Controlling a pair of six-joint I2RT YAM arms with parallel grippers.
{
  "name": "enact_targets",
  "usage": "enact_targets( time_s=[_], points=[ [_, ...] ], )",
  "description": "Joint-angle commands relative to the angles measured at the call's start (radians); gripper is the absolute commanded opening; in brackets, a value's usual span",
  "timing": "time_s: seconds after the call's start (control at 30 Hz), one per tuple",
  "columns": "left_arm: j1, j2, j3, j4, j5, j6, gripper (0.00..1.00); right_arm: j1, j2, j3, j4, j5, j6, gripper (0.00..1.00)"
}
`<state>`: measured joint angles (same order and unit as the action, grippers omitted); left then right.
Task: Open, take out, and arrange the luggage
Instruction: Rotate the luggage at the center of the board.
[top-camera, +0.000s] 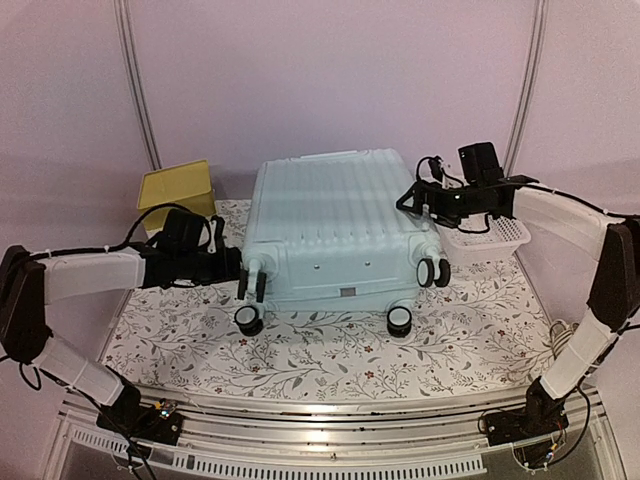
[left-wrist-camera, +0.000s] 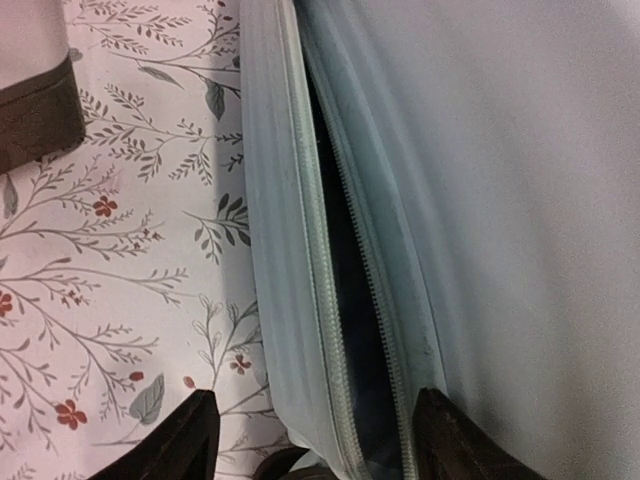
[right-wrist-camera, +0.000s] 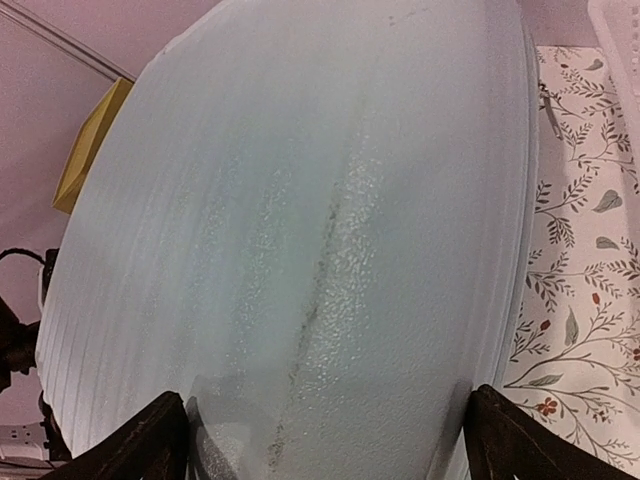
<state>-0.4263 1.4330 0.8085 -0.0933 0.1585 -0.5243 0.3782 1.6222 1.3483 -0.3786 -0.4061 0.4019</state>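
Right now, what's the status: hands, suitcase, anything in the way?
Left gripper open, astride the parted zip. Right gripper open over the shell. Suitcase flat, lid down. White basket close beside right gripper.

Readable text: none that I could make out in any view.
Luggage (top-camera: 330, 225), wheel end: a small grey patch (top-camera: 347, 291) sat low on it, too small for me to tell whether it bore lettering.
Luggage, broad ribbed shell: I saw only a dark streak (right-wrist-camera: 320, 280) down the middle, a scuff and not writing.
Brands, numbers, signs: I read none.
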Motion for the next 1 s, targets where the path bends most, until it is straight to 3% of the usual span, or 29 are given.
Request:
enact_targets(
  time_s=[0.0, 0.27, 0.33, 0.47, 0.63, 0.97],
  points=[
    [-0.217, -0.069, -0.061, -0.106, 0.162, -0.031, 0.69, 0.064, 0.113, 0.069, 0.006, -0.162, -0.075, 0.95],
    [-0.459, -0.207, -0.088, -0.186, 0.101, -0.171, 0.69, 0.145, 0.248, 0.263, -0.093, -0.187, -0.220, 0.95],
    [-0.518, -0.215, -0.087, -0.187, 0.086, -0.205, 0.69, 0.145, 0.260, 0.291, -0.100, -0.118, -0.222, 0.96],
    [-0.593, -0.202, -0.062, -0.203, 0.050, -0.227, 0.70, 0.131, 0.261, 0.350, -0.144, 0.182, -0.206, 0.99],
    [-0.593, -0.237, -0.029, -0.299, -0.074, -0.206, 0.75, 0.111, 0.195, 0.369, -0.204, 0.460, -0.128, 0.99],
    [-0.439, -0.334, -0.022, -0.385, -0.085, -0.126, 0.77, 0.111, -0.103, 0.173, -0.253, 0.525, -0.034, 0.99]
  ],
)
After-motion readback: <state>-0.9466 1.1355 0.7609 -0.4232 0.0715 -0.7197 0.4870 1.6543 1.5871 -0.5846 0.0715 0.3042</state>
